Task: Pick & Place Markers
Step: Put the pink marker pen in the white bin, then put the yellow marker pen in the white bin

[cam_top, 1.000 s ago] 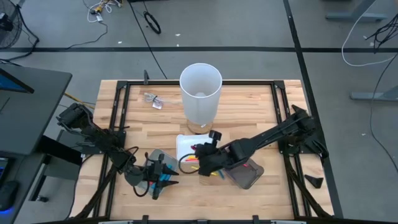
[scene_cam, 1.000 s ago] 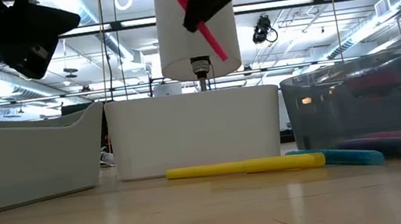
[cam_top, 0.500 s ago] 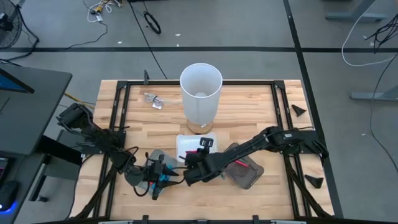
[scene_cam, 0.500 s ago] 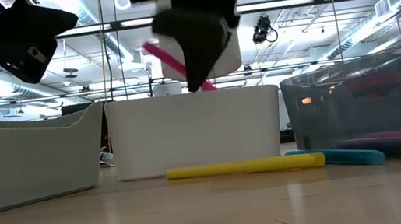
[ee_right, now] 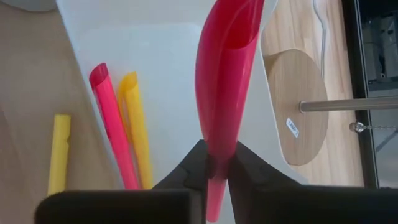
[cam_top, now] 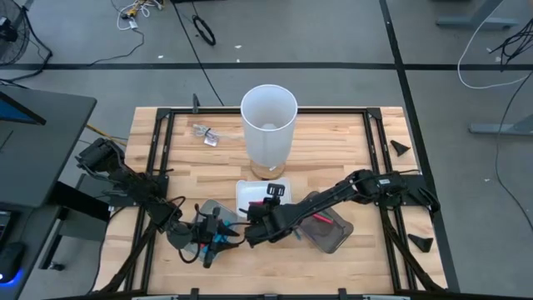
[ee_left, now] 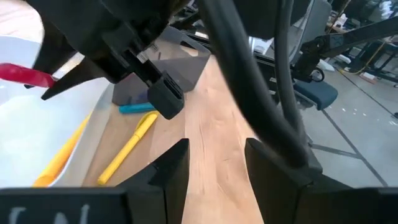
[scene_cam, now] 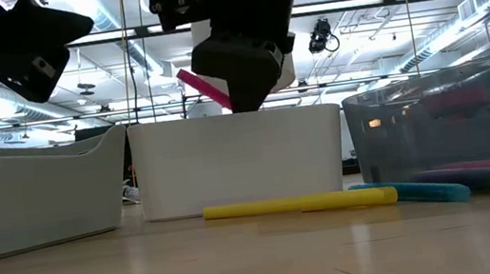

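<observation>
yellow marker (ee_left: 127, 149) and blue marker (ee_left: 137, 107) lie on the wooden table (ee_left: 217, 155) beside a white tray (ee_left: 37, 124).

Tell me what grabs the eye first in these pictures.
The right gripper pinches a pink marker above the white tray, where a pink and a yellow marker already lie. Behind the tray a tall white cylinder stands mid-table. The left gripper waits over the grey tray at the front left.

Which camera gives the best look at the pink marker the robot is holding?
The right wrist view: the pink marker fills it, pinched in the right gripper. The low and left wrist views show only an end; the high view hides it.
</observation>
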`<action>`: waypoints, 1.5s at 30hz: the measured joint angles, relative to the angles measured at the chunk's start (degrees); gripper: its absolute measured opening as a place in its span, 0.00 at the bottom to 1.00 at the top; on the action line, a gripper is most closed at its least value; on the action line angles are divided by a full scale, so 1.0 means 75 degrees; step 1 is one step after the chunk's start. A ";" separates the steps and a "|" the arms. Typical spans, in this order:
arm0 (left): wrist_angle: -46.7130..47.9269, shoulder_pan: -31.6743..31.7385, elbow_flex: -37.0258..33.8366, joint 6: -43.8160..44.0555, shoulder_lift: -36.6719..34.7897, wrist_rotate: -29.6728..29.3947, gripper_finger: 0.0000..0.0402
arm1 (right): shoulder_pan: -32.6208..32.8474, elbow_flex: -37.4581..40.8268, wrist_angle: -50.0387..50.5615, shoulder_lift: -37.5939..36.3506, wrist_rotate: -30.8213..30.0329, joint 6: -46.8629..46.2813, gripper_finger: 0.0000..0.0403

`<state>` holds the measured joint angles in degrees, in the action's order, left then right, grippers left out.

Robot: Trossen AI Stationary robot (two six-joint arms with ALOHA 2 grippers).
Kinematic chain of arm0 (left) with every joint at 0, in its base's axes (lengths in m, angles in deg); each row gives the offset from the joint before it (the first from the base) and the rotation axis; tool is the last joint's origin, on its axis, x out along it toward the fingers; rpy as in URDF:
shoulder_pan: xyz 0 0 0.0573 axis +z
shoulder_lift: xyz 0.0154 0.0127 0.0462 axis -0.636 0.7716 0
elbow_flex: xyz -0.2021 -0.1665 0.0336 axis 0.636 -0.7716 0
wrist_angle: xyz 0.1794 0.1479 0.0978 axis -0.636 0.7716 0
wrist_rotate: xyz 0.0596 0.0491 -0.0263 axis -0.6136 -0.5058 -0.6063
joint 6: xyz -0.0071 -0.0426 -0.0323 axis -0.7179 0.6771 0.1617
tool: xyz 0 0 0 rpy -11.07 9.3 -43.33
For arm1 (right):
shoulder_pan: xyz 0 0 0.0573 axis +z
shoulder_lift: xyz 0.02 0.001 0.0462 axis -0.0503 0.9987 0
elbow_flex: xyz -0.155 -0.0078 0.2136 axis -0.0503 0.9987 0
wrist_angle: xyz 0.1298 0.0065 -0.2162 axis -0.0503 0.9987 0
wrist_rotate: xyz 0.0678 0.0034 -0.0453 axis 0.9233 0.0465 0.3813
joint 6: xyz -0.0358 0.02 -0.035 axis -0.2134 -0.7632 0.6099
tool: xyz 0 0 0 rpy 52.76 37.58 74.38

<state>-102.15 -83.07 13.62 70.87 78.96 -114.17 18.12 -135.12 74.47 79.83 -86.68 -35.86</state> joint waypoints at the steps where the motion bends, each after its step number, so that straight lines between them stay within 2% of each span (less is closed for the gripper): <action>1: 0.0000 0.0000 0.0000 0.0002 0.0000 0.0048 0.40 | -0.0012 0.0000 0.0000 0.0000 0.0000 -0.0002 0.11; 17: 0.0009 0.0000 0.0000 0.0137 0.0000 0.0230 0.40 | -0.0127 0.0003 -0.0004 0.0000 0.0000 0.0162 0.44; 21: 0.0009 0.0000 0.0000 0.0013 0.0000 0.0230 0.40 | -0.0079 0.0012 0.0026 -0.0060 -0.0042 0.0041 0.48; 28: 0.0203 0.0052 0.0199 -0.0673 0.0000 0.0231 0.40 | 0.0564 0.0012 0.0039 -0.0524 -0.1347 -0.0613 0.46; 32: 0.1210 0.0169 0.0814 -0.1070 -0.0003 0.0219 0.40 | 0.1074 0.0012 0.0089 -0.0577 -0.1996 -0.1116 0.46; 39: 0.4000 0.0573 0.2028 -0.0771 -0.0003 0.0192 0.46 | 0.1900 0.0334 0.0123 -0.0590 -0.2872 -0.2276 0.46; 45: 0.5252 0.0769 0.2834 -0.1121 -0.0003 0.0196 0.52 | 0.2465 0.0634 -0.0045 -0.0618 -0.3072 -0.3057 0.46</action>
<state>-62.76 -77.30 34.88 62.45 78.94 -112.70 36.61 -130.37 74.13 75.20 -109.71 -58.79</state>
